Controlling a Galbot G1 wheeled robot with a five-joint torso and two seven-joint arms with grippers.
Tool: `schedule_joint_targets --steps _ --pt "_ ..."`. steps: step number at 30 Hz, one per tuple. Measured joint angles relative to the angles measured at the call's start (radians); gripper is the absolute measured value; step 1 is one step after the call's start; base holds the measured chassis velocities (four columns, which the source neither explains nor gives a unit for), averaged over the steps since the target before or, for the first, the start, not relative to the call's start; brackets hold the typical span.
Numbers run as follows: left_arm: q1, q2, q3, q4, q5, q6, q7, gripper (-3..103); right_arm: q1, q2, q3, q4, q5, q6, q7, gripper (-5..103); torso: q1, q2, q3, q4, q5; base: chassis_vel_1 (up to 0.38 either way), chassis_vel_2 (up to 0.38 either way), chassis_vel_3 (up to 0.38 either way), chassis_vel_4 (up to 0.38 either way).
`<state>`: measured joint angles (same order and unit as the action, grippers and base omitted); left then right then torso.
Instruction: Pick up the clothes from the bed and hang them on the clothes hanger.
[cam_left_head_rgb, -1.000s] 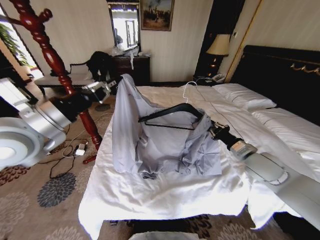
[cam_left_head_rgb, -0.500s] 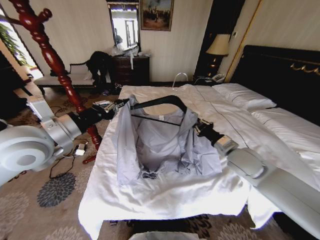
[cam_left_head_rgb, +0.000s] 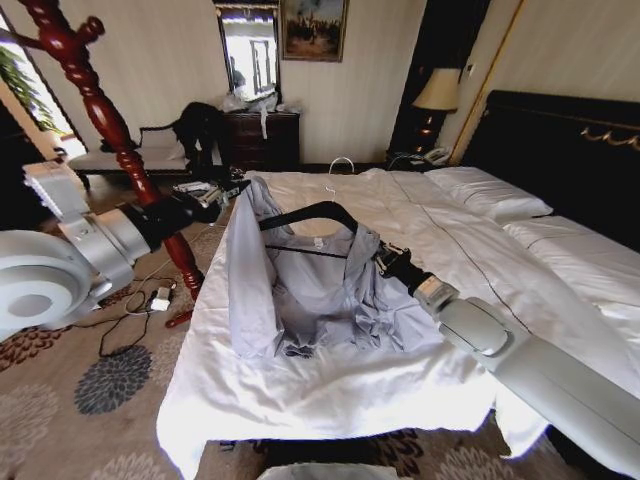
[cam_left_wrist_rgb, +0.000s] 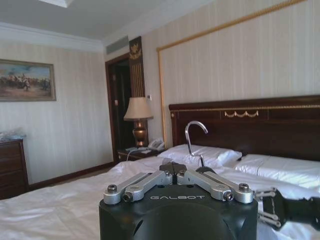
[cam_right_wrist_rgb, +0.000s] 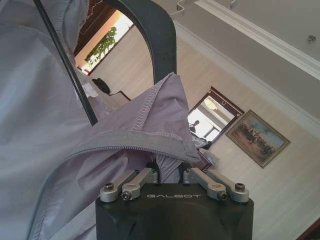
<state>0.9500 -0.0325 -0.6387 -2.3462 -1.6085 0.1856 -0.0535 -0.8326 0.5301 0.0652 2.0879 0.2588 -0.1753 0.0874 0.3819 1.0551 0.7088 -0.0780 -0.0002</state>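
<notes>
A: Grey-lavender shirt (cam_left_head_rgb: 320, 290) is held up over the foot half of the bed (cam_left_head_rgb: 330, 390), w/ its tail still bunched on the white sheet. Which step is judged to be in hand?

B: Dressing the hanger, prob. The black clothes hanger (cam_left_head_rgb: 305, 215) is seen inside the collar, silver hook (cam_left_head_rgb: 335, 170) poking up above it. One shoulder is draped over the hanger's right end; the other side is held up by the left gripper.

A: Grips?

B: Right gripper's fingers are closed on a fold of shirt near the hanger's right end, as shown in its wrist view (cam_right_wrist_rgb: 169, 176). Left gripper (cam_left_head_rgb: 228, 188) is pressed to the cloth at the hanger's left end, fingers drawn together on something there; whether fabric, hanger, or both can't be told.

A: Next move calls for?

B: By judgement, the left shoulder must be worked over the hanger arm w/o the right side slipping off. Fabric is thin, wrinkly, limp; hanger is slim, smooth, curved, so sliding is a risk. Hanging up isn't yet done.
</notes>
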Motion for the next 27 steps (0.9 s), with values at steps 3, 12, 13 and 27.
schedule_joint_targets --steps 3,12,13,27 --pt "0.013 0.015 -0.001 -0.005 0.016 0.002 0.004 0 0.014 0.005 -0.016 -0.012 -0.009 -0.002 -0.002 16 0.0 0.0 0.0 -0.0001 0.0 0.0 0.0 0.0 0.0" --pt "0.014 0.09 -0.044 0.036 0.012 0.015 -0.022 0 0.149 0.092 -0.134 -0.077 -0.017 -0.022 0.0 16 0.0 0.0 0.0 0.0002 0.0001 0.0 0.0 0.0 0.0" --pt "0.029 0.102 -0.071 0.038 0.009 0.015 -0.023 0 0.169 0.102 -0.15 -0.08 -0.013 -0.025 0.002 16 0.0 0.0 0.0 0.0002 -0.0003 0.0 0.0 0.0 0.0" --pt "0.121 0.111 -0.148 0.082 0.092 0.041 -0.044 0 0.319 0.207 -0.335 -0.184 -0.076 -0.043 -0.012 16 0.0 0.0 0.0 0.0005 0.0001 0.0 0.0 0.0 0.0"
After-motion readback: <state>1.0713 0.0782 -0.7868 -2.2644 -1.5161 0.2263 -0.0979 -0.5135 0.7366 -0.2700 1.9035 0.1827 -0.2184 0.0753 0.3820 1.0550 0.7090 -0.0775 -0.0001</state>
